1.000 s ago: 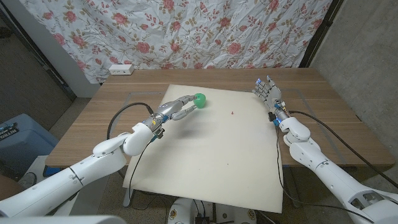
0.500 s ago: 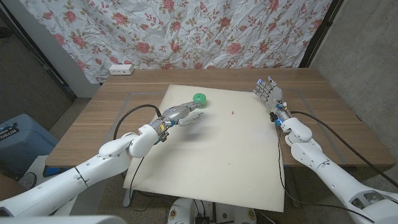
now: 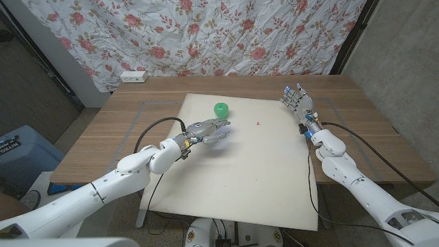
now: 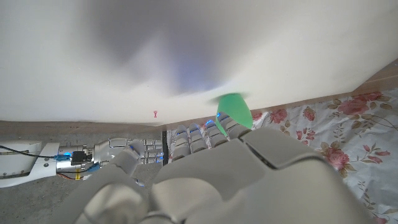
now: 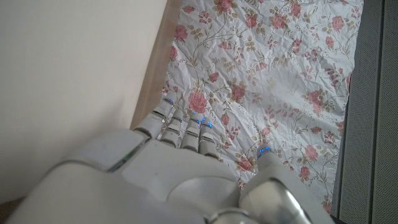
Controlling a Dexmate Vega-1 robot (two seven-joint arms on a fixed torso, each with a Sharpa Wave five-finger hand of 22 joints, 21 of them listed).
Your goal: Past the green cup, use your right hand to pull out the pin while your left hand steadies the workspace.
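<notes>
A white board [image 3: 240, 171] lies on the wooden counter [image 3: 103, 130], covering most of its middle. On the far part of the board, left of centre, stands the green cup [image 3: 220, 109]. To the right of the cup, well apart from it and also on the far part of the board, sits the pin [image 3: 257, 124], a tiny red speck; it is too small to make out its shape. In the left wrist view the cup [image 4: 234, 109] and the pin [image 4: 155, 113] both show on the white surface with a clear gap between them.

The left hand [image 3: 209, 129] reaches out over the board just near of the cup, close to it but not touching; its fingers are stretched forward and apart and it holds nothing. It hangs above the board and does not rest on it.

The right hand [image 3: 296, 100] stands at the far right edge of the board, fingers upright and spread, gripping nothing. It is well to the right of the pin, with bare board between them. A black cable [image 3: 309, 171] runs along the right edge of the board.

Behind the counter hangs a flowered cloth [image 3: 226, 34], and a white power strip [image 3: 133, 76] sits at the counter's far left corner.
</notes>
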